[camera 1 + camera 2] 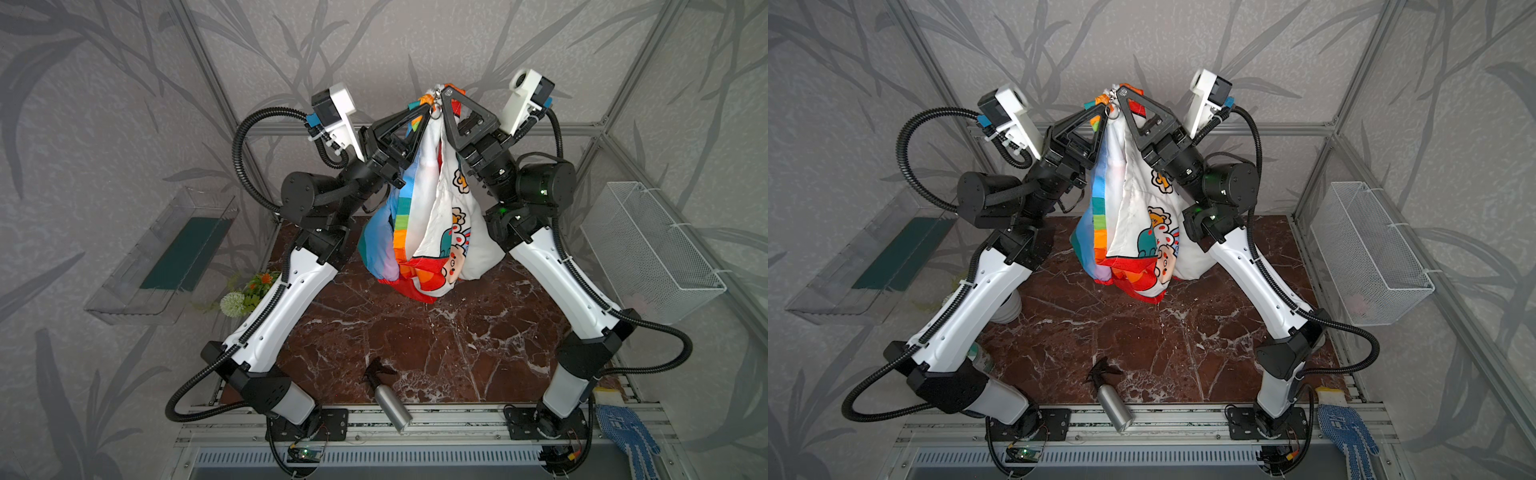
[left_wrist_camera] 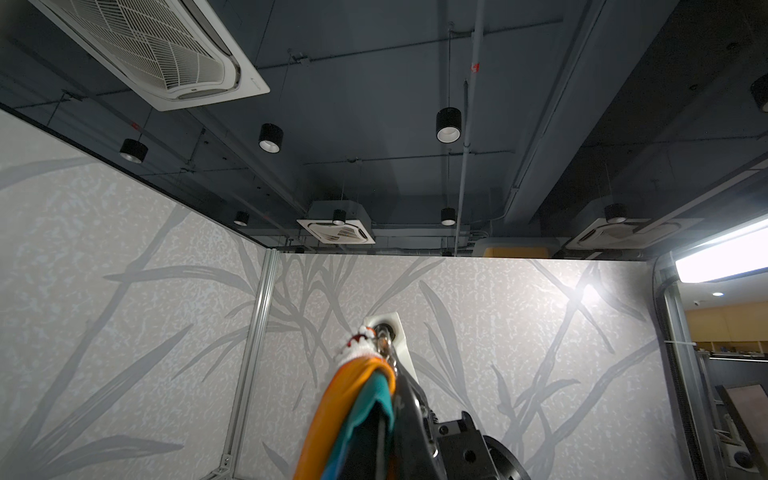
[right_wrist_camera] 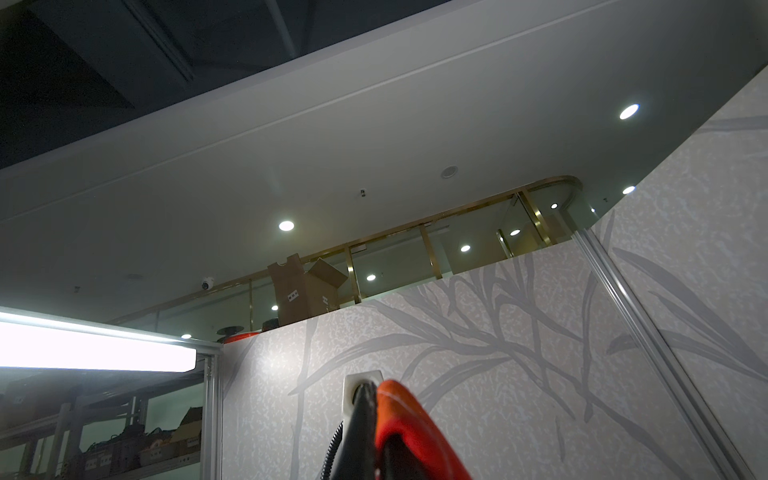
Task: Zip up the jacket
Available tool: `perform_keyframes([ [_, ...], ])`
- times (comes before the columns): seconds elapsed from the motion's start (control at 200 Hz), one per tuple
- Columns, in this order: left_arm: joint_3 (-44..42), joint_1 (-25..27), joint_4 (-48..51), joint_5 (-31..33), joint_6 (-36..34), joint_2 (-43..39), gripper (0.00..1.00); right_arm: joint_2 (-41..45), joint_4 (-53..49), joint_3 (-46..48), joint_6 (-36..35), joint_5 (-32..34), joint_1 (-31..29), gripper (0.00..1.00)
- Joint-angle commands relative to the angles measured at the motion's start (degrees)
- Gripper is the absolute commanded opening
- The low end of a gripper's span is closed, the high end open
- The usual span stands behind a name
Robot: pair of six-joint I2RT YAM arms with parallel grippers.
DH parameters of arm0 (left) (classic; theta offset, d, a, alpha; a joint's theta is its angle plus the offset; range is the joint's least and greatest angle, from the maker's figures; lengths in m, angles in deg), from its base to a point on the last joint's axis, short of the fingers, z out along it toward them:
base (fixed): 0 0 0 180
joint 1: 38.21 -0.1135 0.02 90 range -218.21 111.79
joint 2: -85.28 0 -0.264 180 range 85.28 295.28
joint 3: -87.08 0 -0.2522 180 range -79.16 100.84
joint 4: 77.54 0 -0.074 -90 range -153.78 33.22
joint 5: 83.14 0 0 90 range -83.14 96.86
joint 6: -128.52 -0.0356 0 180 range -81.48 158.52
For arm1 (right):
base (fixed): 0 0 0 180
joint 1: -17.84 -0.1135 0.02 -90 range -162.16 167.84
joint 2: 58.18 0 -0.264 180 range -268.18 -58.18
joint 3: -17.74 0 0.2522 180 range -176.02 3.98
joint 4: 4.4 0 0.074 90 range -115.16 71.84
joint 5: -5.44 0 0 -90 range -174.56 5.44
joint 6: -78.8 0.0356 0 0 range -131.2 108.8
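**Above the far middle of the table: jacket hung from both grippers**

You have the jacket (image 1: 432,224) hanging as a bunched bundle over the marble table (image 1: 415,345), at the far middle between the two arms. Its top is gathered to one high point where the grippers meet. The red and rainbow folds sag lowest, and you cannot tell whether they brush the tabletop.

The left gripper (image 1: 428,107) is clenched on the rainbow-striped edge; the left wrist view shows orange and teal cloth pinched in its tips. The right gripper (image 1: 446,92) is clamped on red-orange cloth just beside it, the two tips almost touching. A small metal ring (image 1: 435,113), probably the zipper pull, dangles just under them.

Held high like this, the jacket's own weight draws the front downward, which should suit running a slider along it. White lining shows between the panels, so the front looks not fully closed, though the teeth are too small to read.

A spray bottle (image 1: 388,401) lies at the near edge, well apart from the jacket. Flowers (image 1: 249,291) sit at the left edge, a wire basket (image 1: 652,249) hangs on the right, and a blue glove (image 1: 631,434) lies near right.
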Motion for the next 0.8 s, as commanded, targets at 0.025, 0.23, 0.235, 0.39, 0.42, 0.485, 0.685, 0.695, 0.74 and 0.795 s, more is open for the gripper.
perform_keyframes([
  [0.025, -0.5, 0.2, 4.5, -5.8, -1.3, 0.5, 0.0, 3.1, 2.2, 0.5, -1.5, 2.4, 0.3, 0.0],
  [0.23, -3.1, -2.0, 6.7, -5.8, -1.0, 1.0, 0.0, 9.4, 2.6, 14.7, -5.9, 5.7, 0.6, 0.0],
  [0.235, -3.3, -2.0, 6.7, -5.8, -0.9, 1.0, 0.0, 9.5, 2.7, 15.2, -5.9, 5.8, 0.7, 0.0],
  [0.39, -11.1, -2.8, 5.0, -4.8, -0.2, 0.1, 0.0, 12.3, 5.5, 26.2, -5.6, 8.4, 3.3, 0.0],
  [0.42, -13.0, -3.1, 4.1, -4.3, 0.5, 0.1, 0.0, 12.6, 6.2, 28.5, -5.2, 8.9, 3.9, 0.0],
  [0.485, -16.7, -3.6, 1.9, -3.9, 2.3, 0.3, 0.0, 13.3, 8.4, 33.4, -4.0, 10.1, 5.1, 0.0],
  [0.685, -26.5, -4.2, -2.3, -3.2, 5.7, 1.0, 0.0, 14.2, 15.8, 49.2, 0.1, 12.3, 7.3, 0.0],
  [0.695, -27.0, -4.1, -2.4, -3.3, 5.8, 0.9, 0.0, 14.3, 16.2, 50.1, 0.3, 12.4, 7.3, 0.0],
  [0.74, -29.4, -4.1, -2.5, -3.2, 5.6, 0.4, 0.0, 14.6, 17.6, 53.6, 1.1, 13.2, 7.4, 0.0],
  [0.795, -32.5, -4.1, -2.4, -2.7, 5.2, -0.3, 0.0, 14.8, 20.0, 57.8, 2.3, 14.3, 7.5, 0.0],
])
